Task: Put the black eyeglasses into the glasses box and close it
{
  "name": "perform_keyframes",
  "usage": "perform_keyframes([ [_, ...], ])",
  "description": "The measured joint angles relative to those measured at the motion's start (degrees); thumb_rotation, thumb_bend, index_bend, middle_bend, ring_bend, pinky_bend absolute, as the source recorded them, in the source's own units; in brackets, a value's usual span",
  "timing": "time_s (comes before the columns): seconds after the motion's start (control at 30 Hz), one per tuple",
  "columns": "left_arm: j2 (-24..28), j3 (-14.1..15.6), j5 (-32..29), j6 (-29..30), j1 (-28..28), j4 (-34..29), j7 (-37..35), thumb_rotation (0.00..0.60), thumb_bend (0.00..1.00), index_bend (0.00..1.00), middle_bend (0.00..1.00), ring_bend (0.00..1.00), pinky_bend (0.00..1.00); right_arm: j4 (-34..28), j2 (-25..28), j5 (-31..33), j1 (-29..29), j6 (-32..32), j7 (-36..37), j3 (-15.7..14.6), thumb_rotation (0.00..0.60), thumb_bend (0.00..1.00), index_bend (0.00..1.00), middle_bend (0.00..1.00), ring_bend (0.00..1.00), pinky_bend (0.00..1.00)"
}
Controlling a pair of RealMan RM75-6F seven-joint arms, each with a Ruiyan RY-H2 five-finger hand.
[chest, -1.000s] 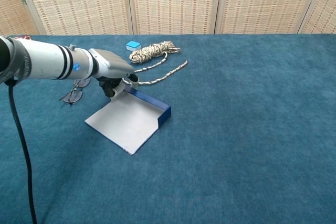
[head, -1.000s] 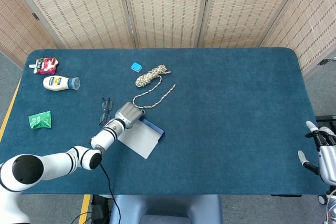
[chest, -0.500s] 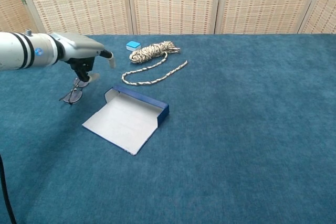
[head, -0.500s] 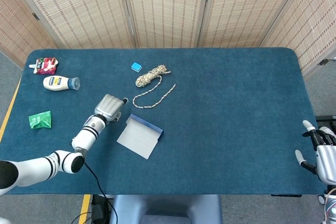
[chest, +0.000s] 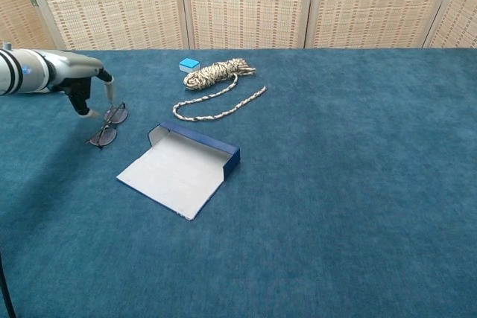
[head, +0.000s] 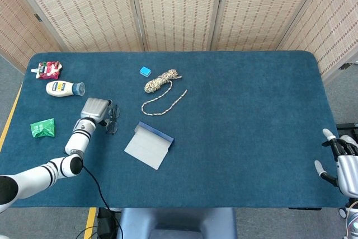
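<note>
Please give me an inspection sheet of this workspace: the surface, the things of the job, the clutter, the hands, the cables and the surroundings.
Surface: blue table, carpet-like cover.
Job's things: black eyeglasses lie on the table, outside the glasses box; the box lies open with its lid flat.
Clutter: rope, small blue block, white bottle, red packet, green packet.
Hands: left hand beside the eyeglasses, fingers apart, holding nothing; right hand at the table's right edge, open.
Cables: a black cable hangs from the left arm.
Surroundings: woven screens behind the table.
</note>
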Motion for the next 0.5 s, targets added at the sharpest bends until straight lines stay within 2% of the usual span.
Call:
perform_keyframes([
  [0.07,0.0,0.1,-2.4,-0.5,-0.1,0.2,1.6,0.58,0.36,0.34,1.0,0.97,0.84,0.1,-0.1,0.1,0.0,-0.1,0.2,0.0,0.6,0.33,0.1,0.35,0.27,0.23],
  [0.17,0.1,0.3,-5.7,-0.9,-0.5,0.3,3.6,0.515,0.36,0.33,1.0,0.97,0.84,0.3,-0.1,0.1,0.0,-0.2,0.3,0.0,0.6,0.33,0.1,0.35,0.27,0.24],
  [0.2,0.2,0.3,-6.7,-1.0,-0.7,0.3,4.2,0.47,0.36,0.33,1.0,0.97,0.84,0.3,-0.1,0.1,0.0,-0.2,0.4,0.0,0.6,0.33,0.1,0.35,0.27,0.24],
  [0.33,0.4,0.7,-11.5,-1.1,-1.6,0.2,7.2,0.355,0.36,0.34,1.0,0.97,0.84,0.5,-0.1,0.1,0.0,0.0,0.5,0.0,0.6,0.33,0.1,0.35,0.27,0.24],
  [0.43,0.5,0.9,-15.9,-1.3,-2.6,-0.1,9.2,0.298,0.36,0.34,1.0,0.97,0.84,0.6,-0.1,0.2,-0.2,0.1,0.6,0.0,0.6,0.33,0.1,0.35,0.27,0.24],
  [0.5,0.7,0.7,-18.7,-1.2,-3.3,-0.4,10.3,0.286,0.36,0.34,1.0,0.97,0.84,0.7,-0.1,0.3,-0.2,0.1,0.7,0.0,0.6,0.33,0.1,0.35,0.27,0.24],
])
